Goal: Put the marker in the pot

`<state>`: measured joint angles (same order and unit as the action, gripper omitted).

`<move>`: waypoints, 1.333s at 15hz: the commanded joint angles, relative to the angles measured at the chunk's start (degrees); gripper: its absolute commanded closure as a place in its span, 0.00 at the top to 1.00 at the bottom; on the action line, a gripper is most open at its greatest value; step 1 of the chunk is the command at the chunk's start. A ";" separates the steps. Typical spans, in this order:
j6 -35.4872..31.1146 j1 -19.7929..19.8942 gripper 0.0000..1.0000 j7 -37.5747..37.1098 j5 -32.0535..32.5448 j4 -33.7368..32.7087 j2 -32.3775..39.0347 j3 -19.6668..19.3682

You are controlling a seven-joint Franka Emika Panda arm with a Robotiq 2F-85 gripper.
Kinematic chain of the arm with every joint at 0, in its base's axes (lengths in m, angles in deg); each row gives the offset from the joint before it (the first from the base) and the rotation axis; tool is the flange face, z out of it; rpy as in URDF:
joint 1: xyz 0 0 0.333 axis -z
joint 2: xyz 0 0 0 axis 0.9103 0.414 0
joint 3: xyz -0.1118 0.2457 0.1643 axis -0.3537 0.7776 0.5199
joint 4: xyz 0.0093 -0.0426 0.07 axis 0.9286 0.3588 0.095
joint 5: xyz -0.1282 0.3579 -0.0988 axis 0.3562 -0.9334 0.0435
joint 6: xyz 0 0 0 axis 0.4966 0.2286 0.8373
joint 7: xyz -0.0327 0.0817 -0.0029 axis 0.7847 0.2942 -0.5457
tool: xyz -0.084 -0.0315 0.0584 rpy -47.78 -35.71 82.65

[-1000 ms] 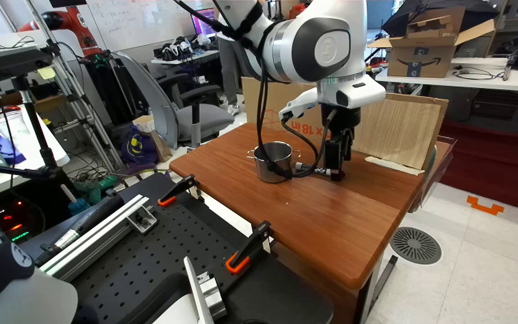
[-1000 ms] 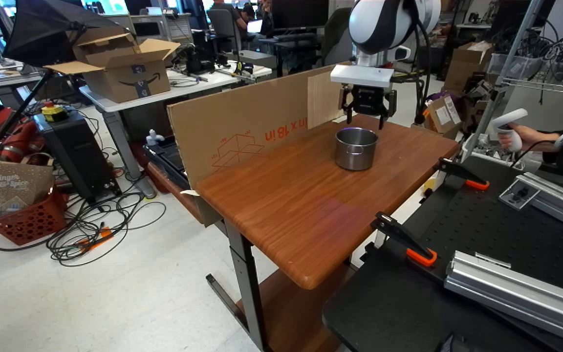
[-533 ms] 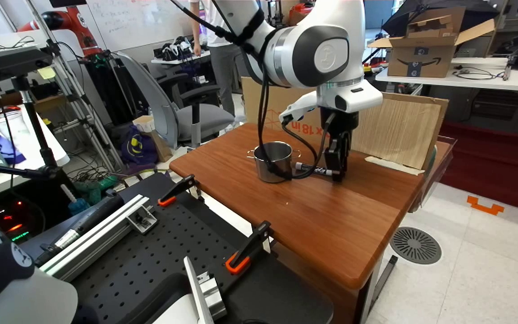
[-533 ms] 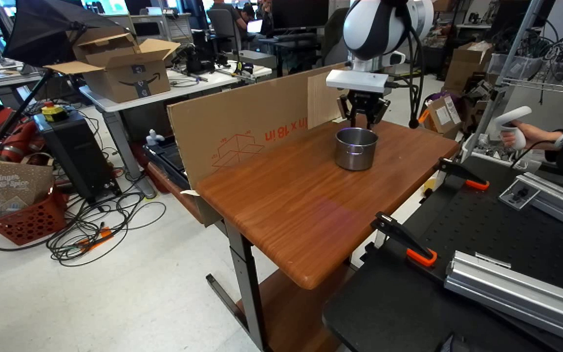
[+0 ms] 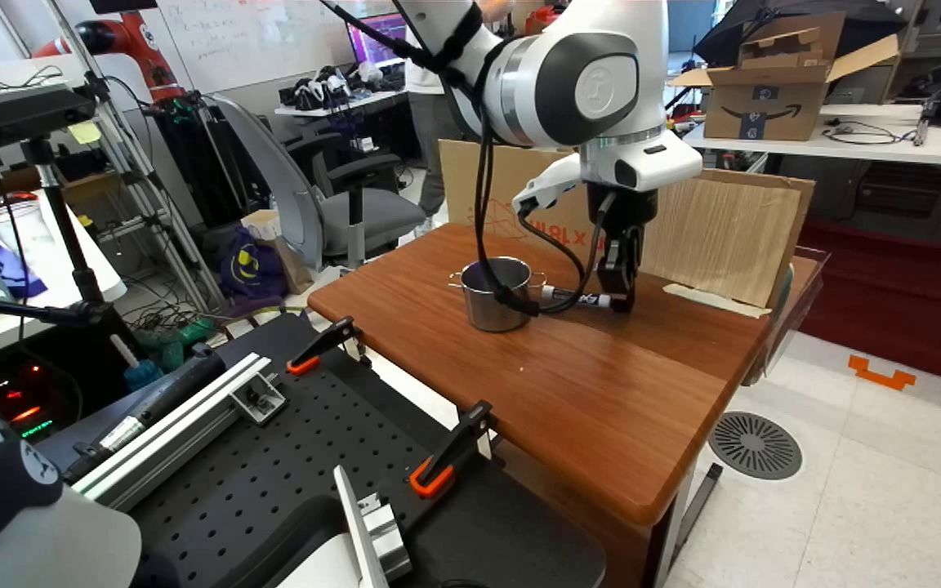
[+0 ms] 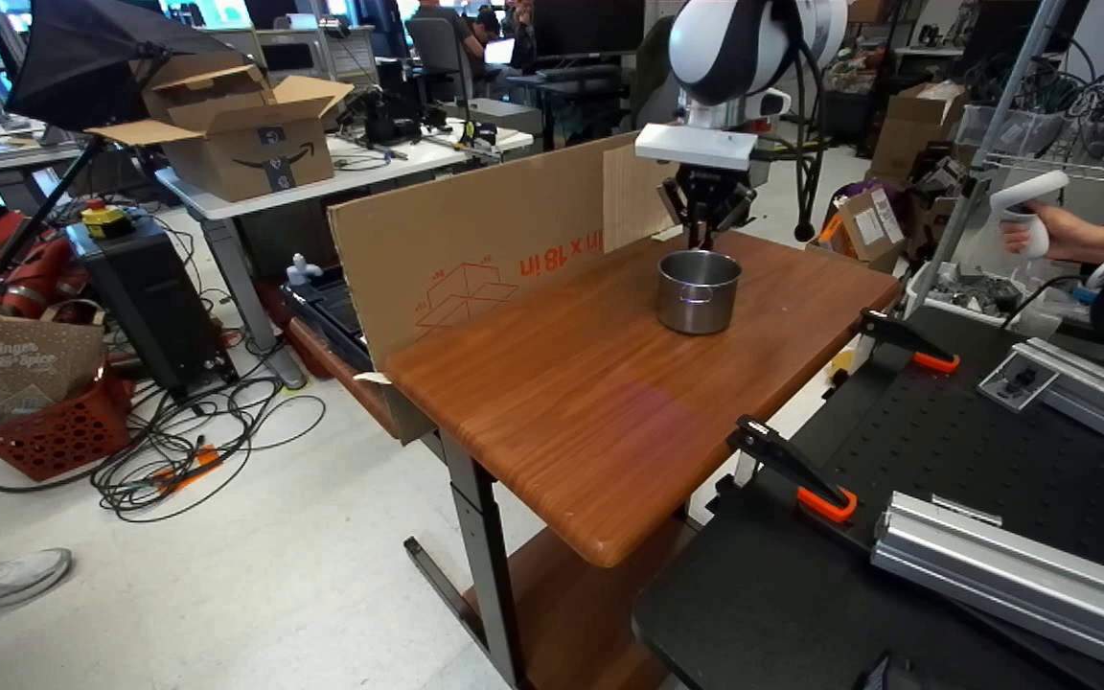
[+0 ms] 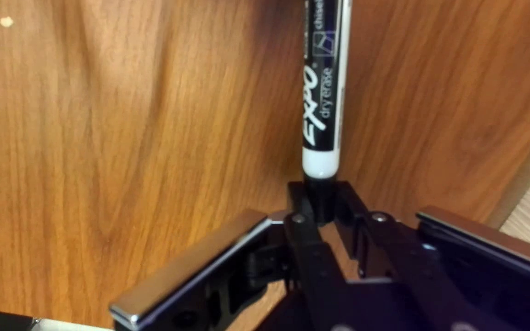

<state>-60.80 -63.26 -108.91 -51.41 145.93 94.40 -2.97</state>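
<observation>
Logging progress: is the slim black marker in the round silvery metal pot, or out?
Out: an exterior view shows the marker beside the pot.

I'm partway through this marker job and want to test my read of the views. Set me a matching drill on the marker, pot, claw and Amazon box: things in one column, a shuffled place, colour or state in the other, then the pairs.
Things
1. Expo dry erase marker
2. two-handled metal pot
3. claw
4. Amazon box

Descriptions
A. upright on the brown wood-grain table
B. on a white table, flaps spread
C. white lettering on black
D. shut around something slim

Pairs: 1-C, 2-A, 3-D, 4-B
</observation>
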 commanded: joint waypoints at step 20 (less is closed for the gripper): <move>2.32 -16.52 0.05 -28.50 54.86 10.97 -20.82 -11.05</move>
<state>-60.55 -80.89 -132.16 -4.60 154.77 76.70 -16.60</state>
